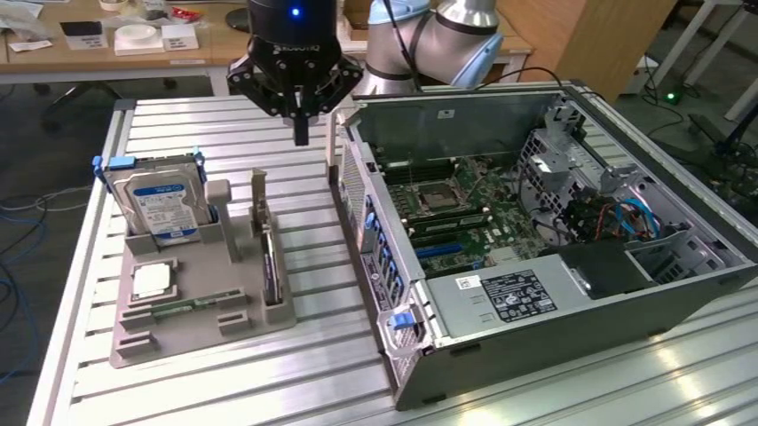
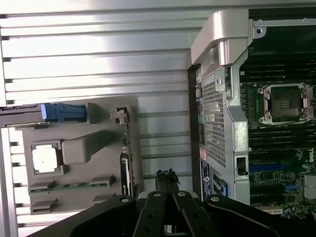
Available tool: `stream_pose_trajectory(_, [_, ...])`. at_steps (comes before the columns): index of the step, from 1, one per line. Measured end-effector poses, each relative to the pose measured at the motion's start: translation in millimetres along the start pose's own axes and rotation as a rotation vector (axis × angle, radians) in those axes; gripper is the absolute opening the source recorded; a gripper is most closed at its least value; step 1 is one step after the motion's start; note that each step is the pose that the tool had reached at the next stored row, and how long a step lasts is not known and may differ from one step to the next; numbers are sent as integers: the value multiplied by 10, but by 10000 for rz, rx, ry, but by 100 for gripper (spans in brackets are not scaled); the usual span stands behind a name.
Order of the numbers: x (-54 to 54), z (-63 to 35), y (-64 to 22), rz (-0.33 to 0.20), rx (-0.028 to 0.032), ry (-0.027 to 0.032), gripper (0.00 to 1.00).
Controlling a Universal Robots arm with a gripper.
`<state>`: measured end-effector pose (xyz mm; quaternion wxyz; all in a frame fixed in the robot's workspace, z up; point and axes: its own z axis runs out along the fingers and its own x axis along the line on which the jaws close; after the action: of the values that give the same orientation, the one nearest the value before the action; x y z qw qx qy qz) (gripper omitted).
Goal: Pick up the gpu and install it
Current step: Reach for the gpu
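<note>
The gpu (image 1: 272, 264) stands on its edge in a slot of the grey holder tray (image 1: 190, 333), at the side of the tray nearest the computer case. In the wrist view the gpu (image 2: 125, 165) shows edge-on as a thin dark strip. My gripper (image 1: 301, 133) hangs above the slatted table, between the tray and the open computer case (image 1: 521, 302), beside the card. Its fingers are shut with nothing between them. The wrist view shows the gripper (image 2: 167, 177) over bare slats beside the tray.
A silver hard drive (image 1: 161, 206) with a blue label stands upright in the tray. A pale square chip (image 1: 151, 281) lies flat there too, and a green memory stick (image 1: 190, 306) stands on its long edge. The case lies open with its motherboard (image 1: 456, 213) exposed. Desks stand behind the table.
</note>
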<state>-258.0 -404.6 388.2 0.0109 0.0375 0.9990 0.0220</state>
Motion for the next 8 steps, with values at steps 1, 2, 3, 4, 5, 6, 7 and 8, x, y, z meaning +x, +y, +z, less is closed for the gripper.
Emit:
stream_pose_trajectory(1, [12, 1, -1, 0, 0, 1, 11])
stream_pose_trajectory(2, [24, 1, -2, 0, 0, 3, 11])
stream_pose_trajectory(3, [37, 2, -3, 0, 0, 4, 11])
stream_pose_trajectory(4, [49, 2, -5, 0, 0, 6, 11])
stream_pose_trajectory(5, [61, 3, -6, 0, 0, 7, 11])
stream_pose_trajectory(6, [74, 3, -8, 0, 0, 9, 11])
stream_pose_trajectory(7, [88, 3, -9, 1, 1, 11, 11])
stream_pose_trajectory(8, [102, 4, -11, 0, 1, 12, 11])
